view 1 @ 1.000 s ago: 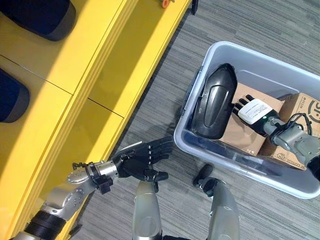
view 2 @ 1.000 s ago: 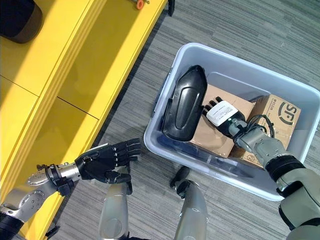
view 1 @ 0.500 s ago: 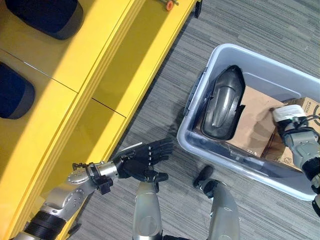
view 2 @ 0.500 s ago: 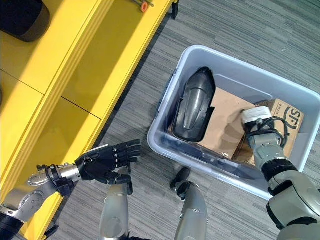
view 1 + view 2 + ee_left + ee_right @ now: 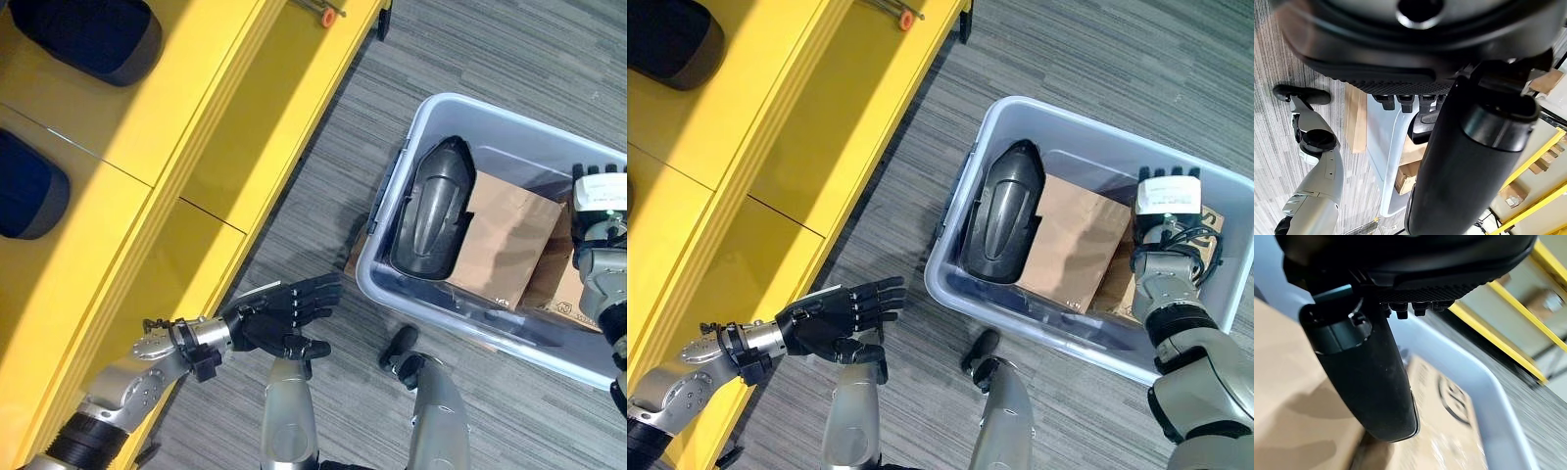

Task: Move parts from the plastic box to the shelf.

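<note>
Contact with the dark part (image 5: 1002, 211) is gone — the right hand (image 5: 1167, 192), a second ago against it, now hovers over the cardboard boxes (image 5: 1075, 238), fingers straight and empty. That part rests inside the plastic box (image 5: 470, 315), leaning on its wall, so nothing has reached the yellow shelf (image 5: 127, 157). Left hand (image 5: 279, 316) waits near the shelf, fingers relaxed apart — the grasp likely needs retrying.
</note>
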Available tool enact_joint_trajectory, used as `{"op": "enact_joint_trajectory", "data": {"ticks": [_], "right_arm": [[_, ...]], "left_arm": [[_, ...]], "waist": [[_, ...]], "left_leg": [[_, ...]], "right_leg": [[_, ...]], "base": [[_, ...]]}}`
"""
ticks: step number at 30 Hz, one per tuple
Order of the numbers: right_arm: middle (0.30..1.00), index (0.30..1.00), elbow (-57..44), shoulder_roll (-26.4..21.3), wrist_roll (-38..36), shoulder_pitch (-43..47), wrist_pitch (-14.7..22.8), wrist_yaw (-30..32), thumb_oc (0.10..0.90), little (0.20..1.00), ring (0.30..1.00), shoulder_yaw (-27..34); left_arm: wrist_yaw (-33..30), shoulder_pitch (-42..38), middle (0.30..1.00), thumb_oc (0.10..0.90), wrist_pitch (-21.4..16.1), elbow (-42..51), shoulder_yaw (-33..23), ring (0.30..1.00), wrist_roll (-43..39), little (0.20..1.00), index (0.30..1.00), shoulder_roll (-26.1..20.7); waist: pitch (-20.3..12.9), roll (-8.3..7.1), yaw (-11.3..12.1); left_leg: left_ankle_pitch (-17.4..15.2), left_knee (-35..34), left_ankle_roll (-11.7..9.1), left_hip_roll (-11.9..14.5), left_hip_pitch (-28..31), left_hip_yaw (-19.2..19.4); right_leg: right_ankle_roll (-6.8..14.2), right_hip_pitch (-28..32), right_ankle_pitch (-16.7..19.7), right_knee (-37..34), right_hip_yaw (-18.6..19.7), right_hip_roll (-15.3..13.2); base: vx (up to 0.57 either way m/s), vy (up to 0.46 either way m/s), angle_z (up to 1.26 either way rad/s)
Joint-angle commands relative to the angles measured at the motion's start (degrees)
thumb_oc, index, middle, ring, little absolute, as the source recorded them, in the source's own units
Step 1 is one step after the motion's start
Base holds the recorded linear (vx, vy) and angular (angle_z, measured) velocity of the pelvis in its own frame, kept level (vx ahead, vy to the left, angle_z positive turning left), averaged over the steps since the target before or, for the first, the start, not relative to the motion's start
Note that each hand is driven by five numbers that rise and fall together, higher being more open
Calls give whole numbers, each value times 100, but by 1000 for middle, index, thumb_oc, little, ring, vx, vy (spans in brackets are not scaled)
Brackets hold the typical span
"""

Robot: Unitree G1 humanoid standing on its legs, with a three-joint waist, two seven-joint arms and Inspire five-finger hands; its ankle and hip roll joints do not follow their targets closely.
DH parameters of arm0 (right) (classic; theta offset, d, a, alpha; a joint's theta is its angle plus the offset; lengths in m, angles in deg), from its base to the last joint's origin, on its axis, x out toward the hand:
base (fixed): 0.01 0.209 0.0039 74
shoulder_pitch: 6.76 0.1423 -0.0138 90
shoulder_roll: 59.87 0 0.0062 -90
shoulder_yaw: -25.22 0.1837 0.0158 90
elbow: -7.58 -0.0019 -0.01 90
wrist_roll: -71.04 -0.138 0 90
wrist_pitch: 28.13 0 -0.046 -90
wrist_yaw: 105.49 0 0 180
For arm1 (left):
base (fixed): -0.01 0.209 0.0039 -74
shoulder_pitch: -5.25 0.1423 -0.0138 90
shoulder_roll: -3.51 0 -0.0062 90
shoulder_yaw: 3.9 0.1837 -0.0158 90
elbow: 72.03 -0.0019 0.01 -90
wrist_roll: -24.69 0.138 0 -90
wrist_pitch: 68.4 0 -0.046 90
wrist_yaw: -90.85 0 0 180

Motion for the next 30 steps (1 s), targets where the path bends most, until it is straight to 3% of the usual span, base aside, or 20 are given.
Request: {"op": "enact_joint_trajectory", "data": {"ticks": [1,4,9,16,22,30], "right_arm": [[1000,1000,-700,-735,185,505,553,1273,900,1000,1000,250],[1000,1000,-1355,-858,329,344,998,1753,900,1000,1000,508],[1000,1000,-2059,-936,765,214,1592,1773,900,1000,1000,714],[1000,1000,-2739,-1061,1678,134,2649,1731,900,1000,1000,326],[1000,1000,-2791,-1120,1862,222,2938,1238,900,1000,1000,-333],[1000,1000,-2343,-978,1924,852,2844,915,900,1000,1000,-1158]], "left_arm": [[154,-39,1000,900,-309,656,-55,1000,-342,1000,1000,171],[52,-25,1000,900,-412,622,26,1000,-352,1000,1000,213],[-74,-37,1000,900,-473,608,124,1000,-334,1000,1000,325],[-61,-39,1000,900,-666,477,257,1000,-380,1000,1000,330],[-49,-39,1000,900,-864,425,380,1000,-391,1000,1000,237],[-55,-202,1000,900,-918,299,556,1000,-429,1000,1000,169]], "waist": [[-19,-1,-132],[-19,-15,-217],[-19,-13,-297],[-19,-9,-327],[-19,-39,-285],[-19,-37,-174]], "left_leg": [[90,-263,-28,125,-17,186],[63,-245,-33,138,6,219],[20,-197,-38,134,23,249],[5,-144,-51,149,24,301],[39,-161,-60,162,-16,305],[97,-185,-84,175,-65,261]], "right_leg": [[267,451,-41,-176,102,381],[282,452,-57,-193,138,388],[303,448,-90,-177,163,373],[326,399,-144,-72,133,292],[317,330,-175,2,95,273],[293,312,-184,38,8,252]], "base": [[-10,59,-4],[-12,52,-6],[-2,39,-6],[-1,16,0],[-6,-9,-1],[-3,-5,-1]]}}
